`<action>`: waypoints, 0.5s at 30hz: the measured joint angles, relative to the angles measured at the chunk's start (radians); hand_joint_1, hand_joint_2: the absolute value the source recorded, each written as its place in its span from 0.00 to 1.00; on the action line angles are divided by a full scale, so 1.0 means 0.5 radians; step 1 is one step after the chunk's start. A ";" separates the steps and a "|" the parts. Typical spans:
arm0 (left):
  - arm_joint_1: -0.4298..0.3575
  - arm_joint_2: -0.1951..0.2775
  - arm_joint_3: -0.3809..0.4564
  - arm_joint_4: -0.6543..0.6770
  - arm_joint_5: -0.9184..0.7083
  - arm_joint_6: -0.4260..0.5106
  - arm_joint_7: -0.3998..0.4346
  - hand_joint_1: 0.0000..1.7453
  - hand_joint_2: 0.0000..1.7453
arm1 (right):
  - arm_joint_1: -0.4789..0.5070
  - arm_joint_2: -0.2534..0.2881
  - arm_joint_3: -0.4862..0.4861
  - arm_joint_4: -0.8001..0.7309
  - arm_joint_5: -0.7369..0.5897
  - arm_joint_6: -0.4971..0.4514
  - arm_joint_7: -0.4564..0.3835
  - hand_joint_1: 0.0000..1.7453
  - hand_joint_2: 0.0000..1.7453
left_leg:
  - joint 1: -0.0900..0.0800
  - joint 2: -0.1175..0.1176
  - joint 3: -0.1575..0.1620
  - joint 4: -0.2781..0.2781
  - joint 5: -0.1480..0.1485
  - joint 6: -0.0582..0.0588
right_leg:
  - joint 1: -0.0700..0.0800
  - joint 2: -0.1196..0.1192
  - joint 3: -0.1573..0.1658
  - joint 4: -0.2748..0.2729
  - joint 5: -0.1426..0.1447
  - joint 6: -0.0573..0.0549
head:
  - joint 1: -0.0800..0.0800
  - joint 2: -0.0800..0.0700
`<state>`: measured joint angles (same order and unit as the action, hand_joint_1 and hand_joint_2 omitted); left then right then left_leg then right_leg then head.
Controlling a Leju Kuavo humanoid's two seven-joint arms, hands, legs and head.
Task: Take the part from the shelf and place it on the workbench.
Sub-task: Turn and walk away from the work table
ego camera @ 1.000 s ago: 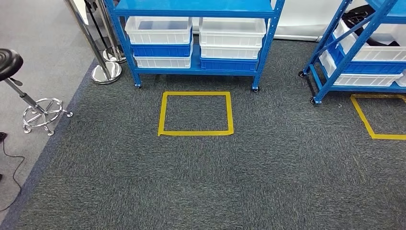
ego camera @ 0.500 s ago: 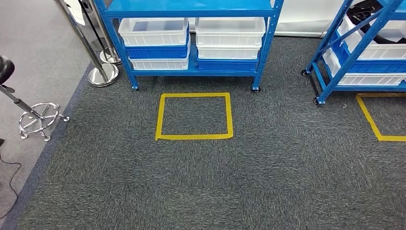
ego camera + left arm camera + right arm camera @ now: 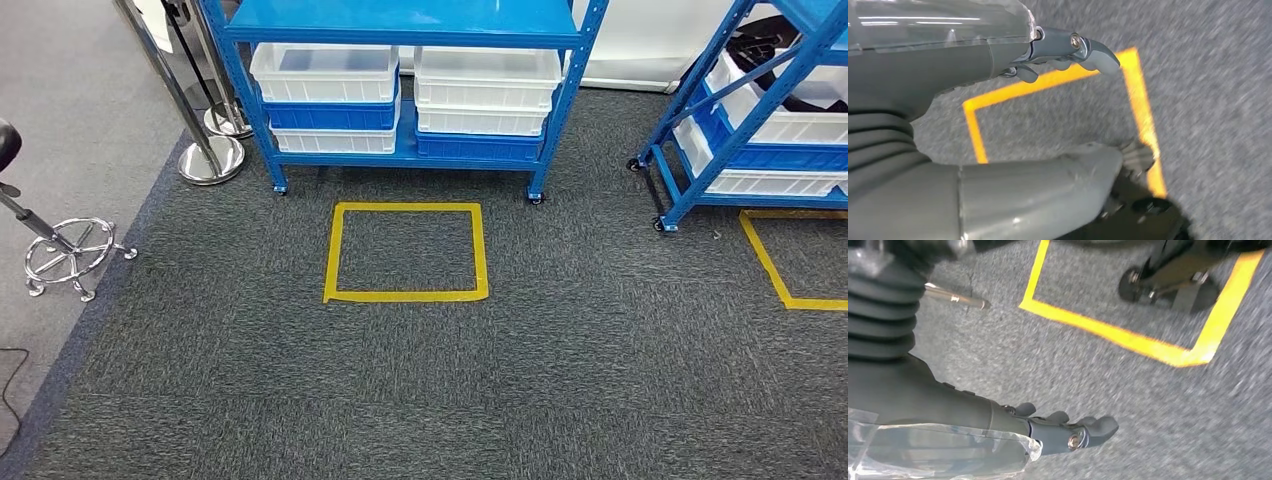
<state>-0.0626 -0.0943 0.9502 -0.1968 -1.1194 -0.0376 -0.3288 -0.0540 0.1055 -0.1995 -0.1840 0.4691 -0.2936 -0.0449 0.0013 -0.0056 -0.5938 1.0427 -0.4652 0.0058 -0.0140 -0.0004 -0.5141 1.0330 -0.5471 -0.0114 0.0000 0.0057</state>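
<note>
A blue shelf [image 3: 400,20] stands ahead with white and blue bins [image 3: 325,60] stacked on its lower level; what lies in them is hidden. A second blue shelf [image 3: 720,110] at the right holds a white bin with something dark [image 3: 765,45] in it. My left hand [image 3: 1013,55] hangs over the grey carpet, fingers apart, holding nothing. Beside the carpet's yellow tape, my right hand [image 3: 1048,432] also hangs with its fingers stretched out and nothing in them.
A yellow tape square [image 3: 405,252] marks the carpet before the first shelf, and another [image 3: 790,260] lies before the right shelf. A chrome stool base [image 3: 60,250] and stanchion posts [image 3: 210,155] stand at the left on bare grey floor.
The whole picture has shifted: the shelves and the yellow square sit lower and the stool further left, so the camera has moved. Nothing has been picked up.
</note>
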 joint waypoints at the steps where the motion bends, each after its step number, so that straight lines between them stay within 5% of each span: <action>1: -0.002 0.000 -0.001 0.000 0.006 0.001 -0.007 0.00 0.00 | 0.000 0.000 0.002 0.000 0.000 0.014 -0.010 0.00 0.00 | 0.000 0.000 0.002 0.000 -0.003 0.005 | 0.000 0.000 0.005 -0.007 0.000 0.000 | 0.000 0.000; 15: -0.010 -0.001 0.002 0.000 0.013 -0.043 -0.026 0.00 0.00 | 0.000 0.007 0.001 0.000 0.031 0.023 0.011 0.00 0.00 | -0.004 0.000 0.011 0.002 -0.012 0.025 | -0.003 0.000 0.023 -0.035 0.009 0.052 | 0.000 0.000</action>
<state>-0.0674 -0.0948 0.9510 -0.1968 -1.1131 -0.0591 -0.3417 -0.0538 0.1090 -0.1991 -0.1839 0.4849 -0.2821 -0.0395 -0.0009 -0.0054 -0.5883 1.0436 -0.4713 0.0182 -0.0154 -0.0003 -0.5025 1.0154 -0.5428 0.0145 0.0000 0.0057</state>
